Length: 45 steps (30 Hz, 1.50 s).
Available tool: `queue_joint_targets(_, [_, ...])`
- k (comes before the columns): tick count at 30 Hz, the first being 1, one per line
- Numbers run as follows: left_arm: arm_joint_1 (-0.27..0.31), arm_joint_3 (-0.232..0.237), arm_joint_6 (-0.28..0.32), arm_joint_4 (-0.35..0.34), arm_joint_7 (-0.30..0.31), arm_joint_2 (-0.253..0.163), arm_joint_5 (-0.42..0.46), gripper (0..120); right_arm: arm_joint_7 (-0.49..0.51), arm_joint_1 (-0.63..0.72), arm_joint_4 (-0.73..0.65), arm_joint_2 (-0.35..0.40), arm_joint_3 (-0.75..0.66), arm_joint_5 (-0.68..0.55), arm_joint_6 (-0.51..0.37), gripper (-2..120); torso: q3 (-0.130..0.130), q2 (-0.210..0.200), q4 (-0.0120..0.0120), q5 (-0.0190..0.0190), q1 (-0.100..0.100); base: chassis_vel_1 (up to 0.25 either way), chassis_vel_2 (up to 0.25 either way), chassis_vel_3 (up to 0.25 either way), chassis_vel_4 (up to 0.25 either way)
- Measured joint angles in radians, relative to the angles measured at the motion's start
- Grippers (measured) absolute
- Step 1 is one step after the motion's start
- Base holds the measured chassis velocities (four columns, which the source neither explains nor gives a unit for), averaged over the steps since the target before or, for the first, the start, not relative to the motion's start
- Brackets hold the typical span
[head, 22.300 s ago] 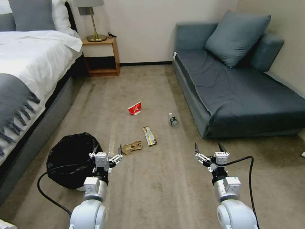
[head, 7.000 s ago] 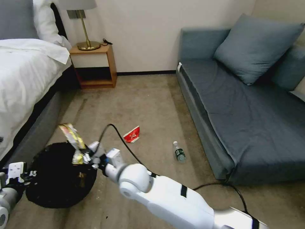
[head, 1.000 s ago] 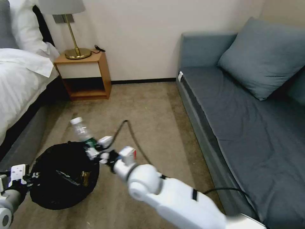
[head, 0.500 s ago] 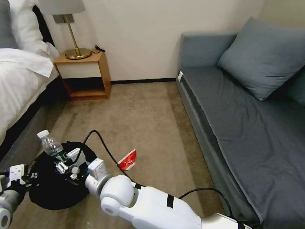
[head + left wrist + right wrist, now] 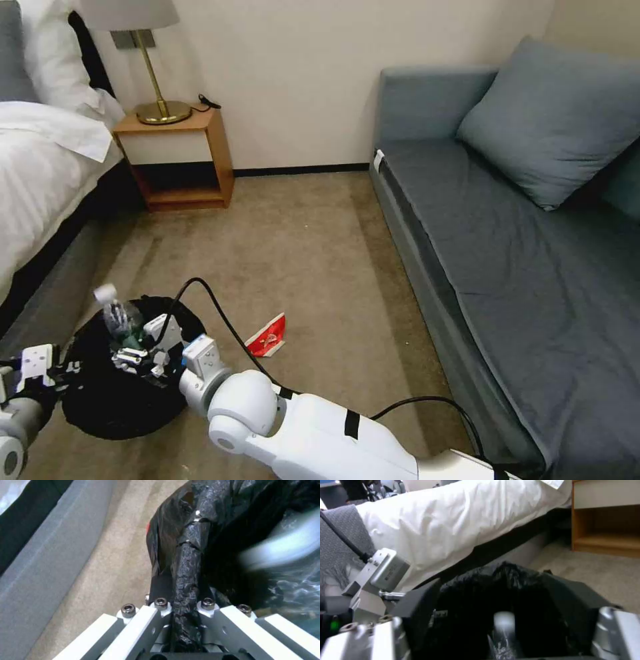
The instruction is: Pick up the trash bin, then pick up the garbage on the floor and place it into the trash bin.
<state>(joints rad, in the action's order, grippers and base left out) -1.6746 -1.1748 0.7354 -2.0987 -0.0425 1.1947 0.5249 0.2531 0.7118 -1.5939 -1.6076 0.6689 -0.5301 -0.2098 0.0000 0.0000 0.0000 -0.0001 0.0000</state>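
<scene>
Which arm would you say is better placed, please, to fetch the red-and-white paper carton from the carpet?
The right. The left hand is clamped on the black-lined trash bin's rim, while the right hand over the bin sits nearer the red-and-white paper carton, once the clear plastic bottle is released.

the bin's (image 5: 100,413) open mouth is crowded: the right tool (image 5: 137,347) hangs over it with the bottle (image 5: 117,317) between its parted fingers, and the left tool (image 5: 57,373) is clamped on the left rim. the bed (image 5: 47,173) closes in the left side, the sofa (image 5: 507,253) the right. between them the carpet (image 5: 313,253) lies open up to the nightstand (image 5: 177,160), with only the red carton (image 5: 268,335) beside the bin.
</scene>
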Motion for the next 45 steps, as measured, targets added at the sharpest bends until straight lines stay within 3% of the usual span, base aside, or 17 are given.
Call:
queue_joint_targets(1, [0.001, 0.000, 0.000, 0.000, 0.000, -0.001, 0.000, 3, -0.001, 0.000, -0.006, 0.002, 0.000, 0.002, 0.000, 90, 0.000, 0.000, 0.0001, 0.0001, 0.000, 0.000, 0.000, 0.000, 0.000])
queue_joint_targets(6, [0.002, -0.002, 0.000, 0.003, -0.001, -0.004, 0.002, 3, 0.004, 0.020, -0.033, 0.030, -0.027, 0.037, 0.025, 99, 0.000, 0.000, 0.0001, 0.0003, 0.000, 0.000, 0.000, 0.000, 0.000])
queue_joint_targets(14, [0.002, -0.009, 0.000, 0.003, -0.002, -0.008, 0.006, 3, -0.006, 0.120, -0.112, 0.143, -0.177, 0.215, 0.136, 100, 0.000, 0.000, 0.0000, 0.0004, 0.000, 0.000, 0.000, 0.000, 0.000])
queue_joint_targets(21, [0.003, -0.009, 0.000, 0.004, -0.002, -0.009, 0.006, 3, -0.028, 0.201, -0.170, 0.194, -0.266, 0.261, 0.161, 100, 0.000, 0.000, -0.0002, 0.0004, 0.000, 0.000, 0.000, 0.000, 0.000])
queue_joint_targets(22, [0.006, -0.008, 0.000, 0.004, -0.002, -0.011, 0.007, 3, -0.055, 0.297, -0.222, 0.234, -0.352, 0.338, 0.199, 100, 0.000, 0.000, 0.0001, 0.0005, 0.000, 0.000, 0.000, 0.000, 0.000])
queue_joint_targets(24, [0.006, -0.008, 0.000, 0.004, -0.002, -0.011, 0.007, 3, -0.059, 0.316, -0.229, 0.240, -0.366, 0.357, 0.211, 100, 0.000, 0.000, 0.0000, 0.0004, 0.000, 0.000, 0.000, 0.000, 0.000])
queue_joint_targets(29, [0.002, -0.017, 0.000, 0.012, -0.004, -0.015, 0.011, 3, -0.082, 0.446, -0.224, 0.282, -0.456, 0.472, 0.336, 100, 0.000, 0.000, 0.0000, 0.0003, 0.000, 0.000, 0.000, 0.000, 0.000])
queue_joint_targets(45, [0.008, -0.027, 0.000, 0.017, -0.004, -0.038, 0.025, 3, -0.103, 0.513, -0.200, 0.295, -0.490, 0.470, 0.368, 100, 0.000, 0.000, 0.0001, 0.0001, 0.000, -0.065, 0.068, 0.061, -0.063])
